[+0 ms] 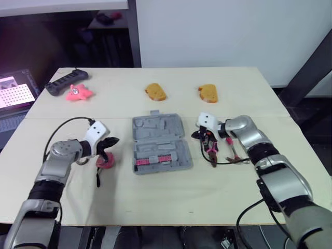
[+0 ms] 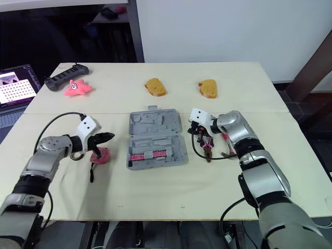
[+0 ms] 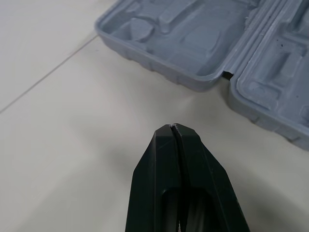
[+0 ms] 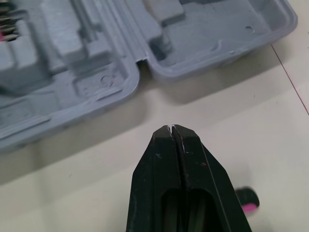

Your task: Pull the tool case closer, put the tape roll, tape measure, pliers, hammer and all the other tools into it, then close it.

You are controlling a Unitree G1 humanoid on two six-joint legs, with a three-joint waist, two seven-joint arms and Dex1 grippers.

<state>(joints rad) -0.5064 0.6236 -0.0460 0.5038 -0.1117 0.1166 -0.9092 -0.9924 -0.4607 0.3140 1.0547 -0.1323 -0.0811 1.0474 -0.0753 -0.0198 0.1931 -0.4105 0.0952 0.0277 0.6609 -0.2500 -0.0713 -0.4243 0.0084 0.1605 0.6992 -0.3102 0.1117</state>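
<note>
Case (image 1: pixel 158 142) open, mid-surface (image 1: pixel 155 202), between arms. Left claw (image 3: pixel 174 128) closed, empty, by pink tool (image 1: pixel 105 162) left of case. Right claw (image 4: pixel 172 128) closed, empty, by pliers (image 1: pixel 211 150) right of case. Advice: open claw wide first, lower straight, grip tool across middle.

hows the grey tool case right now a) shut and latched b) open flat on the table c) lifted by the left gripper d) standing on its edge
b: the tool case lies opened out on the table, both moulded halves facing up.
</note>
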